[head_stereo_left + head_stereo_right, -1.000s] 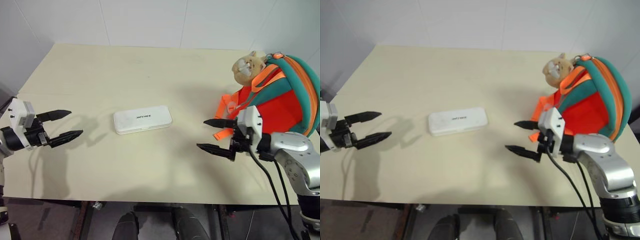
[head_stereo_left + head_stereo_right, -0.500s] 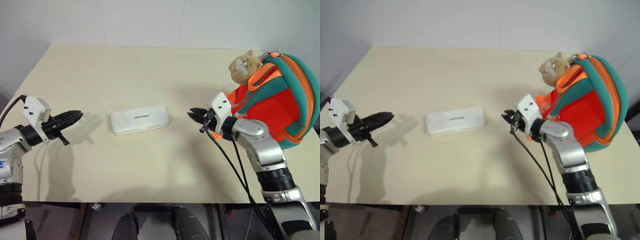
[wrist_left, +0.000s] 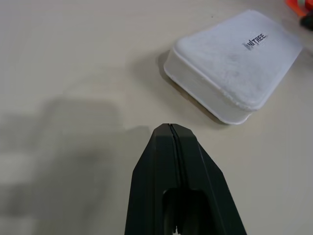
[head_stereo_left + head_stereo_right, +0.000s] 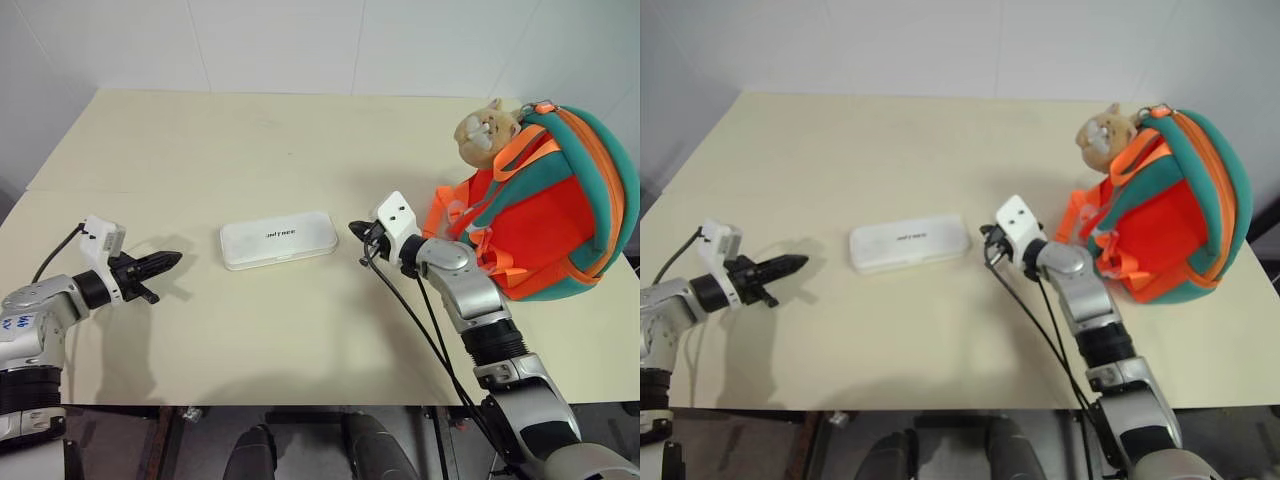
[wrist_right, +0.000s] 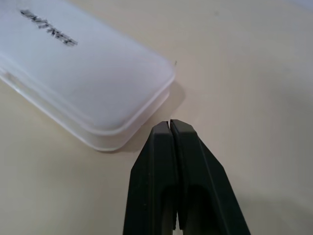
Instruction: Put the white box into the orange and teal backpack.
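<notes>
- Two grippers, left (image 4: 172,259) and right (image 4: 356,229), you have with fingers pressed together, holding nothing, flanking the box (image 4: 279,238).
- Box lies flat mid-table (image 4: 250,140).
- Backpack (image 4: 545,205) stands at the right edge.

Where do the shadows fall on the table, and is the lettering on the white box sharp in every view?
Left eye view: soft shadow under the left claw. Left wrist view: the white box casts a dim shadow on the table; lettering readable. Right wrist view: lettering blurred.
</notes>
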You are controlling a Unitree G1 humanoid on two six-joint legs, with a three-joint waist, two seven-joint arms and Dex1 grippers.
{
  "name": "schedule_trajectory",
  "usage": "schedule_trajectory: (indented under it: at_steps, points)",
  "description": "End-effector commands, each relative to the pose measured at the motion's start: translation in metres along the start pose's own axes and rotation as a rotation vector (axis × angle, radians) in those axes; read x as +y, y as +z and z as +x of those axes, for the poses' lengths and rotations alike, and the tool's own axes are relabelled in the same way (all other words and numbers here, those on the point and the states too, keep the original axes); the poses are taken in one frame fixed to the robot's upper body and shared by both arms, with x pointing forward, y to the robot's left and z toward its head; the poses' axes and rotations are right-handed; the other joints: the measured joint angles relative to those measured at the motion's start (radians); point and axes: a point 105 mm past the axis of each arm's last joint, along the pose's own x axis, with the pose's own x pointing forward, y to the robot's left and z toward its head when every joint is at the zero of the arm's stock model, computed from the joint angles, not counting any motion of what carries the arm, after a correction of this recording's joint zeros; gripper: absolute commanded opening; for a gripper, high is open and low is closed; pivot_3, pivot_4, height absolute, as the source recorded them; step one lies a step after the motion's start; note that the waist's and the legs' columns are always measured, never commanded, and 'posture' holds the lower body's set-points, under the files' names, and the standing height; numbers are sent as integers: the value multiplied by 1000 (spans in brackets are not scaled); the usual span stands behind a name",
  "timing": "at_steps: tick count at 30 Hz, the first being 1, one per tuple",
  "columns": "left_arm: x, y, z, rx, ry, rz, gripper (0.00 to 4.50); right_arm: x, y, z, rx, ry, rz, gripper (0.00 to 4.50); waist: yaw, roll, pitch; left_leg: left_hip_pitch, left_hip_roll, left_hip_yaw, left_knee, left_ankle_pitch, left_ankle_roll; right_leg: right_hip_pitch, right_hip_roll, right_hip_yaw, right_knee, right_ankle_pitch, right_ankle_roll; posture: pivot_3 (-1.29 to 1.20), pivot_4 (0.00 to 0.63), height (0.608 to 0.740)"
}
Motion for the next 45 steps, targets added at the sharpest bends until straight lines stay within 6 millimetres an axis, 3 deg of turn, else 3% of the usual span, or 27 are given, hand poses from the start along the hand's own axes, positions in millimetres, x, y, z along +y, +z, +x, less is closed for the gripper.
schedule_trajectory:
  at_steps: [1, 10, 31, 45]
  points:
    - [-5, 8, 8, -24, -38, 9, 0, -4, 9, 9, -8, -30, -30, 58, 0, 0, 0, 0, 0, 0, 0, 0, 0, 0, 0, 0, 0, 0, 0, 0, 150, 740]
    - [-9, 8, 28, -38, -100, -27, 0, -7, 9, 23, 1, -56, -40, 58, -14, 0, 0, 0, 0, -1, -1, 0, -1, 0, 0, -1, 0, 0, 0, 0, 150, 740]
    - [-14, 1, 39, 8, -131, -17, 0, 31, 29, 16, -87, 162, -68, 58, -24, 0, 0, 0, 0, -3, -1, 1, -1, 0, 0, -2, 1, 0, 0, 0, 150, 740]
    - [-63, -2, 34, 122, -381, 30, 0, 63, 19, -14, -18, 379, -96, 58, -20, 0, 0, 0, 0, -2, -2, 0, -1, 0, 0, -1, -1, 0, 0, 0, 150, 740]
